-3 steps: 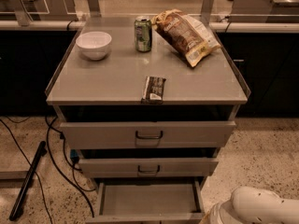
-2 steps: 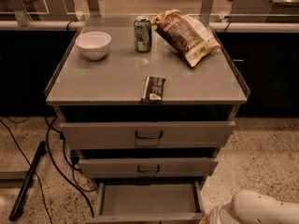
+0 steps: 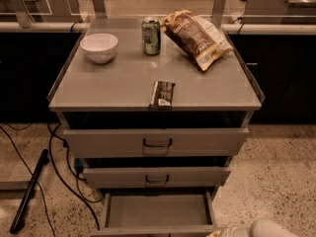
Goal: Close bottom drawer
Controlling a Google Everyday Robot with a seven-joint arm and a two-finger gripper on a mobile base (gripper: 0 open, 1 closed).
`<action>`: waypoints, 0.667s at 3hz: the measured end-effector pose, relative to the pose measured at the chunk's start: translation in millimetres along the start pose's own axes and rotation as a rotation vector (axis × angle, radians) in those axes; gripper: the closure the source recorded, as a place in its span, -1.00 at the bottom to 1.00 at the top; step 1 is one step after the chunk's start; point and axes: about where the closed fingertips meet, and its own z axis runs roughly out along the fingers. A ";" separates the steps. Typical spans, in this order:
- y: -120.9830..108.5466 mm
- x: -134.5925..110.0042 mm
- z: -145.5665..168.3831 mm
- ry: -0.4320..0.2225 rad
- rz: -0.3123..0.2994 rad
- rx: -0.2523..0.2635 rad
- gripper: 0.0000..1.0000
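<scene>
The gripper (image 3: 233, 231) is low at the bottom edge. It is pinched together. Just left of it, the bottom drawer (image 3: 157, 211) is pulled out. Farther back are the middle drawer (image 3: 197, 176) and top drawer (image 3: 207, 142). The push has not begun. Next, the gripper should probably reach the bottom drawer's front and push straight in.

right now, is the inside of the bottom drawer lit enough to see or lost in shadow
Camera view: dim warm light from above; the bottom drawer is evenly lit inside; black shadow fills the gaps above the upper drawers; soft sheen on the cabinet top; the gripper is out of frame, just the white arm at bottom right.
</scene>
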 end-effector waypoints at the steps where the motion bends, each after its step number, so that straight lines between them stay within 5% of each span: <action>1: -1.9 2.9 2.9 0.000 -0.001 0.006 1.00; 2: -15.0 24.9 25.9 -0.001 -0.005 0.046 1.00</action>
